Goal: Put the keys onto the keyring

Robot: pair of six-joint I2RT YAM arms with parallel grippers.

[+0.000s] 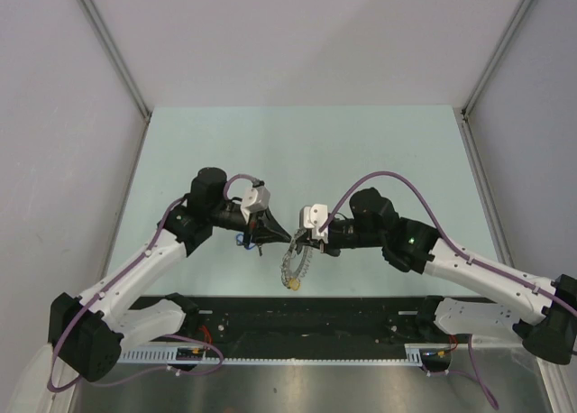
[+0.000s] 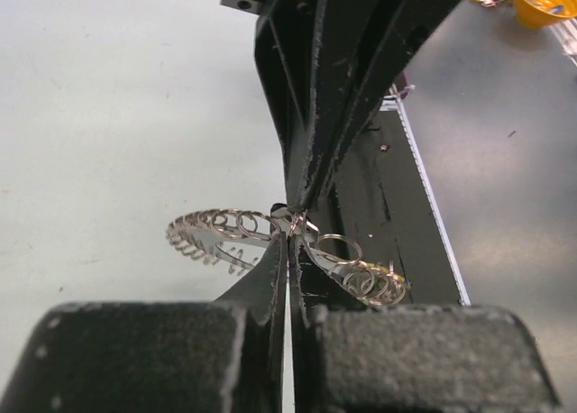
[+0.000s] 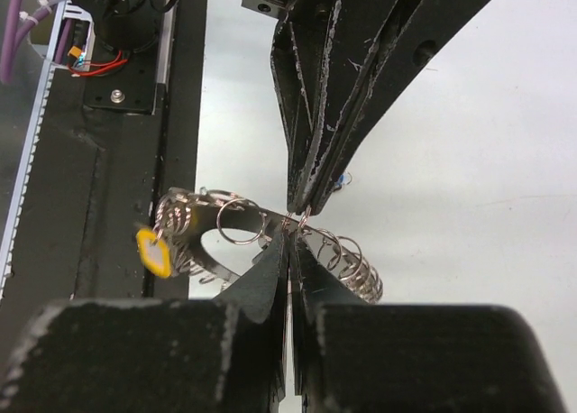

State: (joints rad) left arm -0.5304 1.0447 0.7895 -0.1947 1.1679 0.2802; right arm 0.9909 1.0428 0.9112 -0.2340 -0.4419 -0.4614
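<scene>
Nearest the lens, the left gripper (image 2: 288,243) has its jaws pressed together, and we see them pinching the wire of the keyring (image 2: 216,228). The right gripper (image 2: 302,201) meets it tip to tip, likewise clamped on the same spot. The keyring spreads to both sides of the tips near the table's (image 1: 270,142) front edge, its yellow tag (image 3: 153,251) toward the arm bases.
</scene>
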